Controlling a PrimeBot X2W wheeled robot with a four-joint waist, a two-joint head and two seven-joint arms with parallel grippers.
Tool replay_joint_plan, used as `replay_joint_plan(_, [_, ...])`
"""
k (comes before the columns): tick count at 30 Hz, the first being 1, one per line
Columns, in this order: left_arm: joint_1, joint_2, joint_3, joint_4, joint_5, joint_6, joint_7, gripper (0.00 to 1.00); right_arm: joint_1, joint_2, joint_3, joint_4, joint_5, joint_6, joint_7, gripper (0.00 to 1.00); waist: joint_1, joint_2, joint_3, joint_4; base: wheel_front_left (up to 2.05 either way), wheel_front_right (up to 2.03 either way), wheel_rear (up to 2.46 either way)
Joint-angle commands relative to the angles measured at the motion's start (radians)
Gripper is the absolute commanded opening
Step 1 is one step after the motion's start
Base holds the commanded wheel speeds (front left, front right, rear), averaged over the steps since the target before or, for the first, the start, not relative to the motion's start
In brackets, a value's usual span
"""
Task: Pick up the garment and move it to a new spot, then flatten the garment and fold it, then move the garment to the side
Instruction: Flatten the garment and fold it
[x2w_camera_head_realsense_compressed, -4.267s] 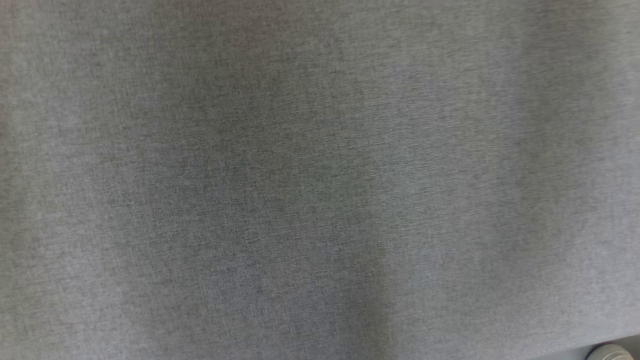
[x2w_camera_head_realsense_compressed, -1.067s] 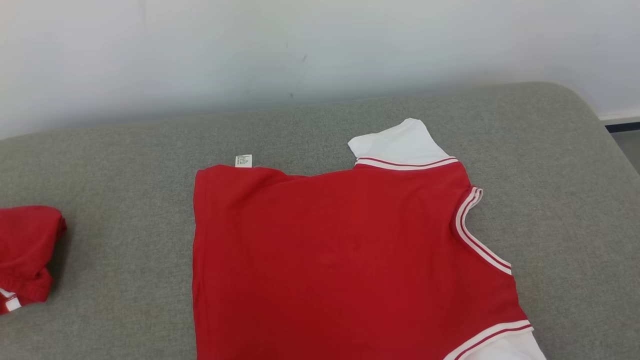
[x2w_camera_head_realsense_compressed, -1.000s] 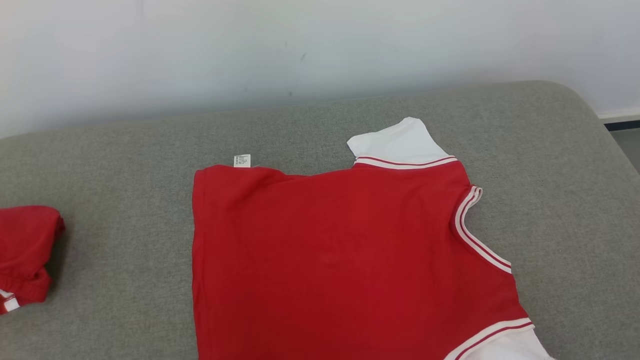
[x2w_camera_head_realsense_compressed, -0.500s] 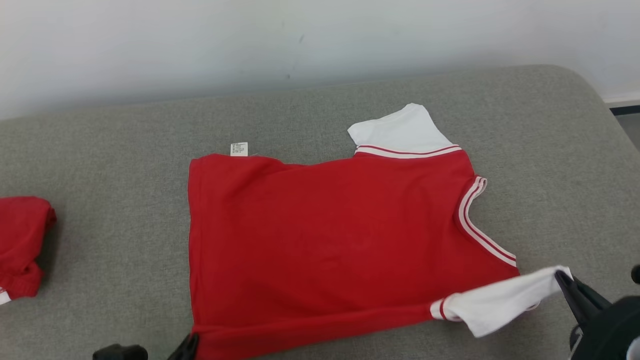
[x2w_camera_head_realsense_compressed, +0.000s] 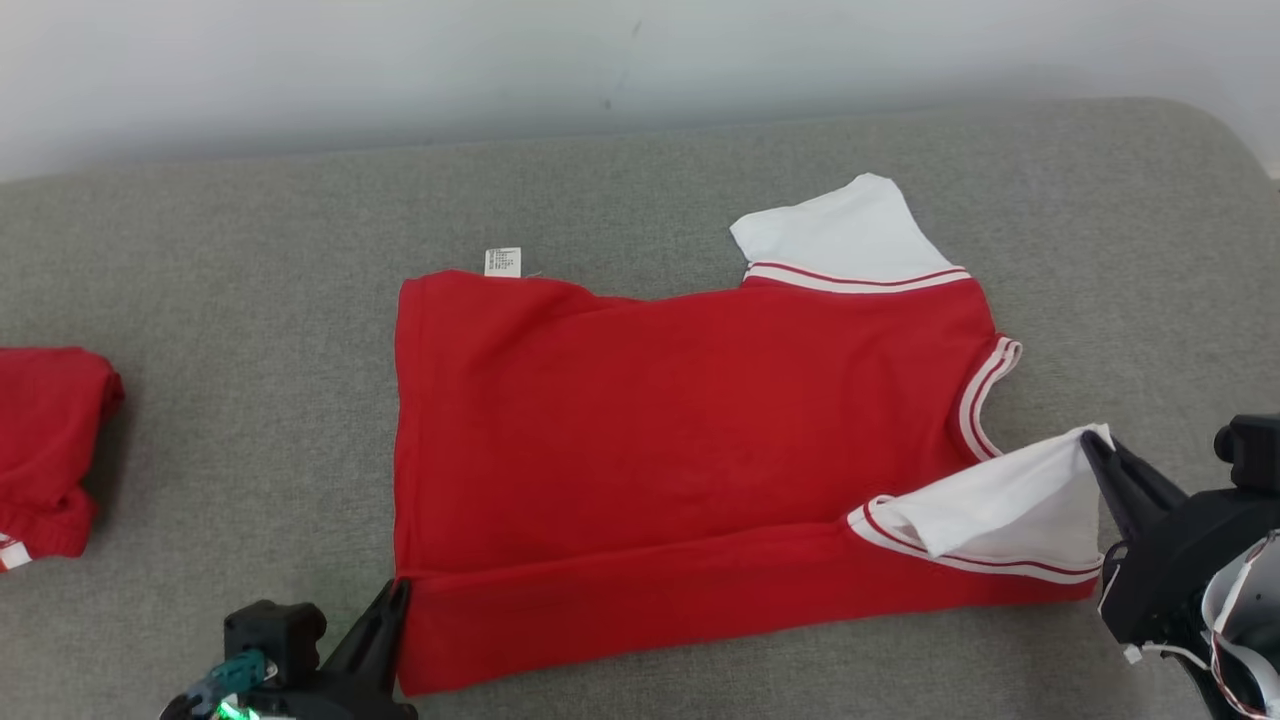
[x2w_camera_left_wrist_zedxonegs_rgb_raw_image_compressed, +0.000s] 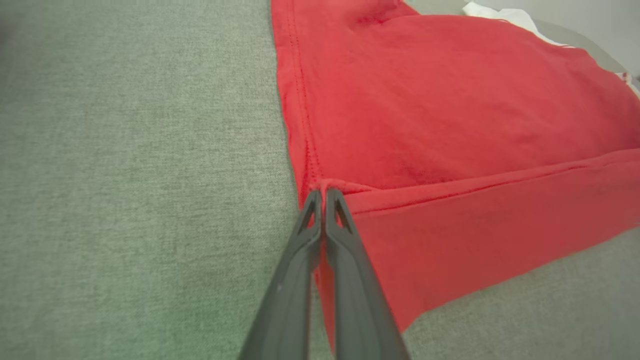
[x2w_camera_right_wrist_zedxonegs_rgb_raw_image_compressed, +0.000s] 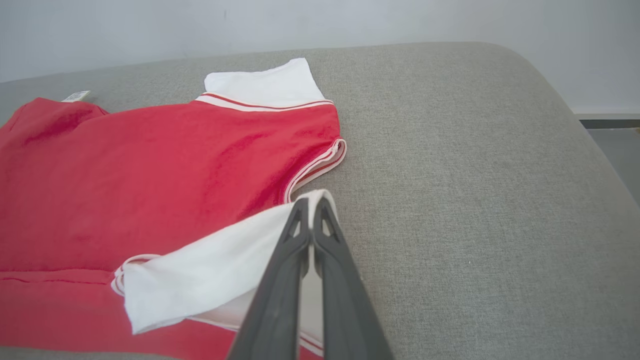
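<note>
The left gripper (x2w_camera_head_realsense_compressed: 398, 592), at the lower left of the head view, is pinched together on the hem corner of the red garment (x2w_camera_head_realsense_compressed: 680, 420). The right gripper (x2w_camera_head_realsense_compressed: 1092, 442), at the right edge, is clamped on the cuff of the near white sleeve (x2w_camera_head_realsense_compressed: 1000, 505). The view itself has shifted since half a second ago, but the cloth has changed too. The bottom strip of red is now turned over onto the body as a wider band, and the sleeve has come in toward the shoulder. I judge the flattening done and the first lengthwise fold under way.

The garment lies mid-frame on the grey padded bench (x2w_camera_head_realsense_compressed: 250, 250), its far sleeve (x2w_camera_head_realsense_compressed: 850, 232) flat at the top. A small white label (x2w_camera_head_realsense_compressed: 502, 261) sticks out at the upper hem corner, its print too small to read. A second red garment (x2w_camera_head_realsense_compressed: 45, 440) sits bunched at the left edge, well apart.
</note>
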Motion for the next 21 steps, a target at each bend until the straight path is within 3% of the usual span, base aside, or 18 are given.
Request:
replay_joint_plan(1, [-0.023, -0.007, -0.005, 0.013, 0.008, -0.002, -0.009, 0.0, -0.02, -0.009, 0.002, 0.017, -0.008, -0.003, -0.019, 0.0, -0.0001, -0.0002, 0.018, 0.013, 0.0, 0.0, 0.0])
replay_joint_plan(10, [-0.129, -0.017, -0.021, 0.056, 0.058, -0.022, -0.023, 0.0, -0.059, 0.003, -0.033, 0.088, -0.044, -0.003, -0.084, 0.0, -0.0001, -0.0002, 0.057, 0.027, 0.0, 0.0, 0.0])
replay_joint_plan(21, [-0.231, -0.027, -0.036, 0.131, 0.085, -0.044, -0.023, 0.0, -0.119, 0.034, -0.008, 0.153, -0.069, -0.003, -0.137, 0.0, -0.0001, -0.0002, 0.094, 0.006, 0.0, 0.0, 0.0])
